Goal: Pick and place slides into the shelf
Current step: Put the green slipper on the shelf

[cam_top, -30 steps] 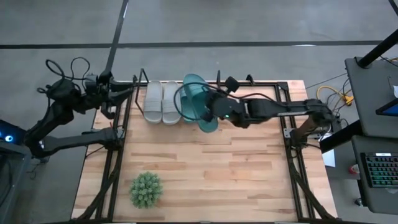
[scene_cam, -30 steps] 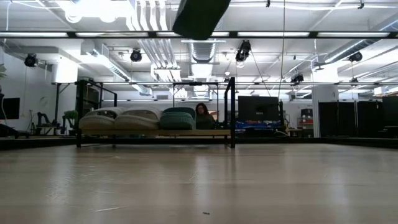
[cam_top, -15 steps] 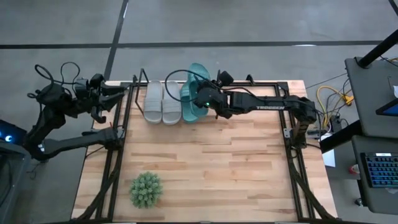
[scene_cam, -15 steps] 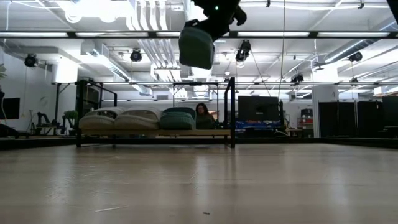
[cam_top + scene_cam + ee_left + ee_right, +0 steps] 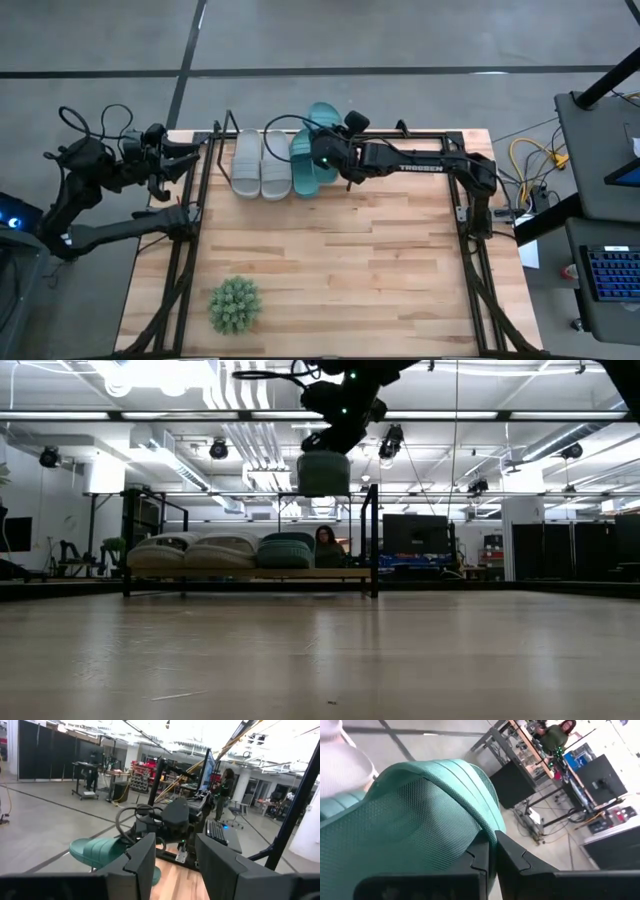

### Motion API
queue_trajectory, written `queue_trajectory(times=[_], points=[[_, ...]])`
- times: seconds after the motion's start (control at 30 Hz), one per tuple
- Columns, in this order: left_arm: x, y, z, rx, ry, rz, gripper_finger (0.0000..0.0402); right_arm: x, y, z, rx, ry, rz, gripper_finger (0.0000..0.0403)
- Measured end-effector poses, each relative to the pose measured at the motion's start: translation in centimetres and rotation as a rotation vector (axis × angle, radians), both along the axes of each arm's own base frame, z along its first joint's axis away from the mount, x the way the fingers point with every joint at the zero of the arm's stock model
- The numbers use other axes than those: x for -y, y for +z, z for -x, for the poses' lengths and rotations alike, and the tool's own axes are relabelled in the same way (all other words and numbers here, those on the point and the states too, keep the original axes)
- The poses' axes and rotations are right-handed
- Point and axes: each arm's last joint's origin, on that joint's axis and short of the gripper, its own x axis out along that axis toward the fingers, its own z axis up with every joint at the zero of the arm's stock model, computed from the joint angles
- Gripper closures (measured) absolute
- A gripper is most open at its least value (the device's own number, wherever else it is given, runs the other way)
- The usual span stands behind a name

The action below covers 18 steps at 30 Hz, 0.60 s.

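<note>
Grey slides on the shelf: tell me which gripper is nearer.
Right. The right gripper, shut on a teal slide, hangs just beside the grey slides, past the teal one already shelved. The left gripper waits over the table's left edge, farther away.

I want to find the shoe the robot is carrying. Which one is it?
Look at the black shelf at the table's far edge, where three slides sit in a row. The carried teal slide hangs in the air above that row, pinched by the right hand; the other three rest on the board.
</note>
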Motion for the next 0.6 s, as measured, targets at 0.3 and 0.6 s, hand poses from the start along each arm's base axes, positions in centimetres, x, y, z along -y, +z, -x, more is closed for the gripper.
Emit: queue_trajectory(times=[0.3,0.6], points=[[0.2,0.1,0.5,0.017,0.0,-0.008,0.0276,0.6,-2.3,-0.7,-0.142,0.017,0.005,0.0394],[0.3,0.1,0.7,0.024,0.003,-0.01,0.0276,1.3,-3.6,-0.4,-0.185,-0.014,-0.015,0.0394]])
